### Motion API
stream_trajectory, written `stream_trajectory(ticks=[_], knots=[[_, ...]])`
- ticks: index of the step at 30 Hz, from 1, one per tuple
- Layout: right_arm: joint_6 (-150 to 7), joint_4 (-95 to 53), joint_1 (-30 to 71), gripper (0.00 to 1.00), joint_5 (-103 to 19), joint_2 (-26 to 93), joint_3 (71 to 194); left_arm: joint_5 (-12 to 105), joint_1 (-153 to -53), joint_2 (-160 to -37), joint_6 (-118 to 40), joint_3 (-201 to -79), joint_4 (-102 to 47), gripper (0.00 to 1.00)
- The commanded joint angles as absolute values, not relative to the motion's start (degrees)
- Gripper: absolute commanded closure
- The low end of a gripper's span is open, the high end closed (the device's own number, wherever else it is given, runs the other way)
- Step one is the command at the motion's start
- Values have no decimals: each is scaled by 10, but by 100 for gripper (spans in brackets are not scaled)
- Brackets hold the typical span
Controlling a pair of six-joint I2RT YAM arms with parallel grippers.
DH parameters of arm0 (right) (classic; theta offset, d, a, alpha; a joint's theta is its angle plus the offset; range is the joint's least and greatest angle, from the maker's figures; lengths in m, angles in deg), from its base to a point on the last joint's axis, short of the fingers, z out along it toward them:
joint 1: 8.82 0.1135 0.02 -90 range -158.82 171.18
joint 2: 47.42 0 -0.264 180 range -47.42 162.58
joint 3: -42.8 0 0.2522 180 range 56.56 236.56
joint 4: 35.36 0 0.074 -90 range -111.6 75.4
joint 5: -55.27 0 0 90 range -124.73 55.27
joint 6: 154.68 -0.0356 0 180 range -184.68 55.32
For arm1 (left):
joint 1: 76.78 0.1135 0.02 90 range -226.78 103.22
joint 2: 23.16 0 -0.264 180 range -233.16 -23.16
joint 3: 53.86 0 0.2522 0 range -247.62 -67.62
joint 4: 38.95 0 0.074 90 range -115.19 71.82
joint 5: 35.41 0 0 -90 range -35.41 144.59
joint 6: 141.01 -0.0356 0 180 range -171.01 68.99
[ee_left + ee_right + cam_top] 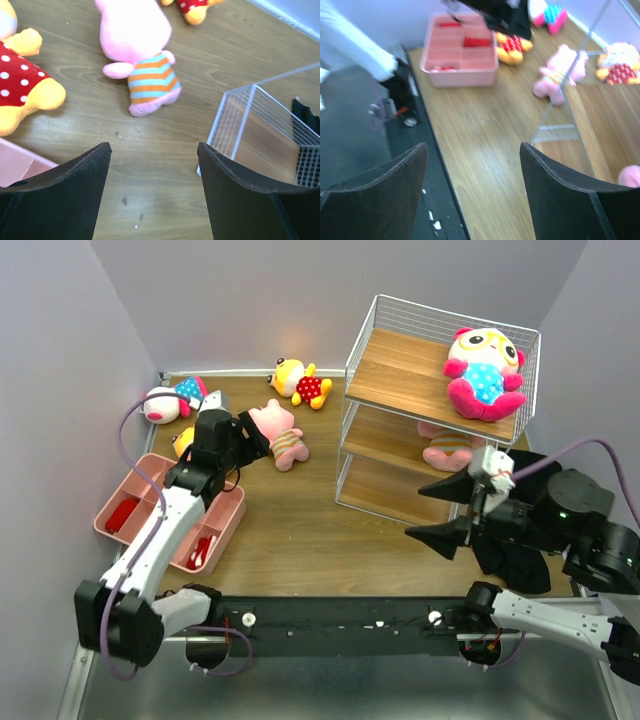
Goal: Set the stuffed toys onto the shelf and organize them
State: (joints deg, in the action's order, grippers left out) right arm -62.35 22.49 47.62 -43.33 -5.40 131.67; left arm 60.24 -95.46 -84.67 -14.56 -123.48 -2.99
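Note:
The shelf (400,365) stands at the right. A white-faced toy (485,370) sits on its top board and a pink striped pig (447,448) lies on the middle tier. On the table lie a second striped pig (280,435), a yellow toy (300,383), a white-faced toy (170,400) and a second yellow toy (183,440), partly hidden by my left arm. My left gripper (248,435) is open just short of the pig (145,65). My right gripper (445,512) is open and empty in front of the shelf (560,130).
A pink divided tray (130,510) with red pieces sits at the left, under my left arm. The black base rail (350,615) runs along the near edge. Purple walls close in the back and both sides.

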Motion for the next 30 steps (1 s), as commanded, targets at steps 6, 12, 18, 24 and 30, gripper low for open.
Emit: stream_trajectory(ticks=[6,12,18,24,30], knots=[[-637,171,474,21,-462,-133,1279,599,-918,-1044,-129,-1282,-104,22],[-644,177,474,22,-471,-170,1255,593,-917,-1130,-154,-1291,-165,22],[-645,188,473,22,-468,-190,1246,557,-917,-1215,-169,-1329,-194,23],[-645,193,474,22,-458,-200,1237,546,-917,-1253,-163,-1333,-208,64],[-684,196,474,25,-424,-200,1221,591,-922,-1178,-173,-1343,-123,100]])
